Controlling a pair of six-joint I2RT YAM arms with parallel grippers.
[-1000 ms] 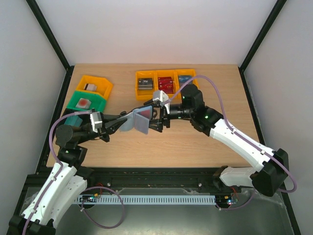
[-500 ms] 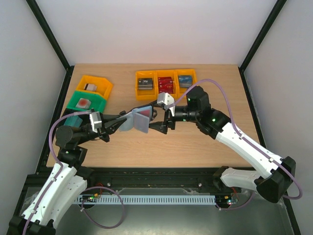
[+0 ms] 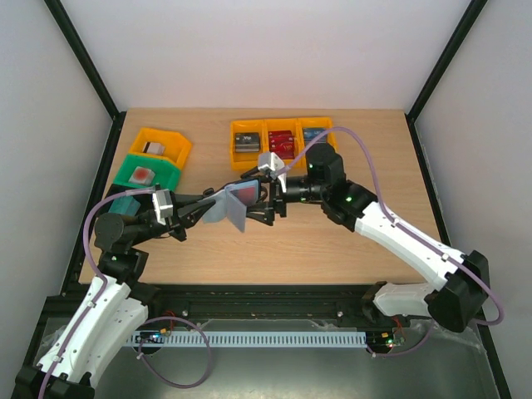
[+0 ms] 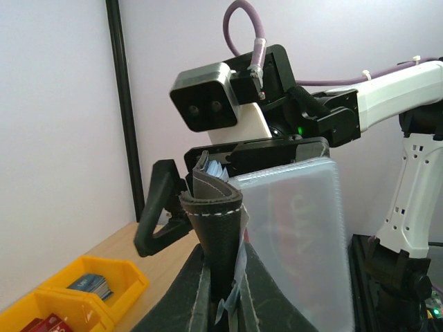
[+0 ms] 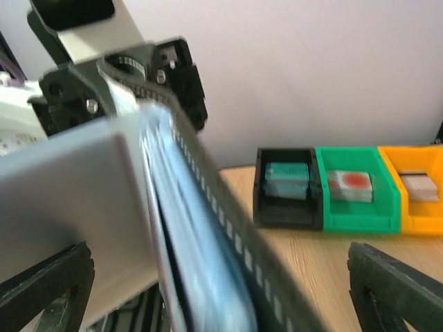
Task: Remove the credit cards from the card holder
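L gripper [image 3: 213, 204] clamps card holder [image 3: 235, 209] aloft, presumably presenting credit cards [image 3: 244, 194] to R gripper [image 3: 268, 202], which is wide open and empty.

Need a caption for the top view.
Left gripper holds the card holder up; right gripper, open, straddles its edge.

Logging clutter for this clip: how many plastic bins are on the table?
6. Three orange bins side by side at the far middle; another orange bin far left; a green bin nearer; a black bin nearest, partly hidden overhead.
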